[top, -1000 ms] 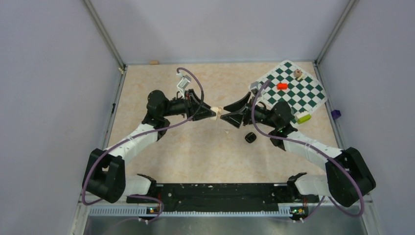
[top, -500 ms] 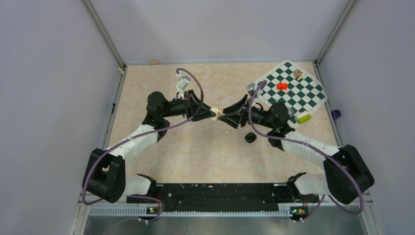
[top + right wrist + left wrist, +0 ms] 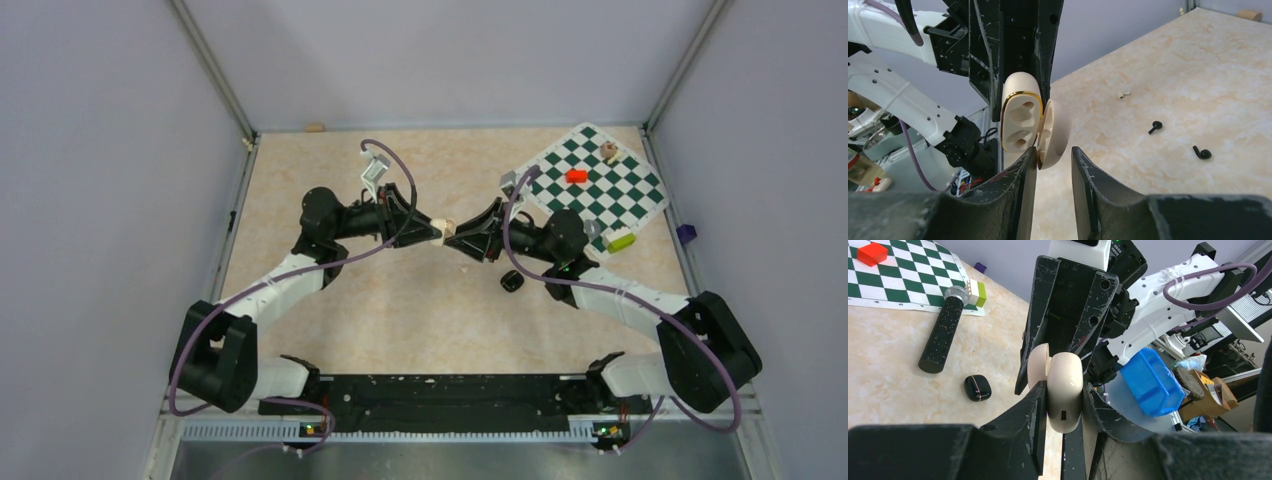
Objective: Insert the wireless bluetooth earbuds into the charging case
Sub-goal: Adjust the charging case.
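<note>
The left gripper clamps the body of a cream earbud case. The case is held off the table with its lid hinged open. The right gripper meets it head-on, jaws parted around that lid and blocking the centre of the left wrist view. Two black earbuds lie apart on the table left of centre. The glossy black charging case sits closed right of centre, near a black cylinder.
</note>
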Robot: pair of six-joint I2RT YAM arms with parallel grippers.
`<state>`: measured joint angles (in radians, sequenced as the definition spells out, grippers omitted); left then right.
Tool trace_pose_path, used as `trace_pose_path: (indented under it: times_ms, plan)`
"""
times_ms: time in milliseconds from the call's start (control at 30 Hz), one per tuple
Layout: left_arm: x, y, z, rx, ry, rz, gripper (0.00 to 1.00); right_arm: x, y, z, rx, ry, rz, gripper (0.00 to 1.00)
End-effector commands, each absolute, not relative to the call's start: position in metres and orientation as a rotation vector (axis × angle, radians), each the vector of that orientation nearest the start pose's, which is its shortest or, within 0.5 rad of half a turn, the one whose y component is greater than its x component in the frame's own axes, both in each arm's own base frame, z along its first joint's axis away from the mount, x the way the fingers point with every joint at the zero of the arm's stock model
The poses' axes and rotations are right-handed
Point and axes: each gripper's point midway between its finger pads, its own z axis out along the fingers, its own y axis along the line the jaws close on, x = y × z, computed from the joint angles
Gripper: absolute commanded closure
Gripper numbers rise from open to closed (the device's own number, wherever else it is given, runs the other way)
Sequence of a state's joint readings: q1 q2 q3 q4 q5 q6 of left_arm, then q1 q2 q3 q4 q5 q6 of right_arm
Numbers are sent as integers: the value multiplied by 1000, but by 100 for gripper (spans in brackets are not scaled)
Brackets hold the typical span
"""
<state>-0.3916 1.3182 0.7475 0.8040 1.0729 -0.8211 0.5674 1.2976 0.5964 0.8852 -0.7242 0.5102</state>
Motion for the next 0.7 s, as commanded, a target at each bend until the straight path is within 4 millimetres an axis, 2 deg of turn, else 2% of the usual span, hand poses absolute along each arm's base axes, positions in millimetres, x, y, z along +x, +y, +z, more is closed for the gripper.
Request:
trace_pose_path:
  times_ms: [0,133,333,467,667]
  plan:
    - [235,-281,295,747,1502,-1638,100,234,313,291,-735,1292,1372,67]
    - [234,-281,295,751,1501,-1634,100,234,313,294,-736,1288,1366,64]
    - [235,-281,292,753,1508,-1629,100,238,313,293,-729,1294,1345,67]
    - [234,-281,291,754,1510,-1628,100,238,312,296,-740,1282,1337,77]
    - [235,-282,290,755,1516,-1624,98,234,313,301,-774,1260,1341,98]
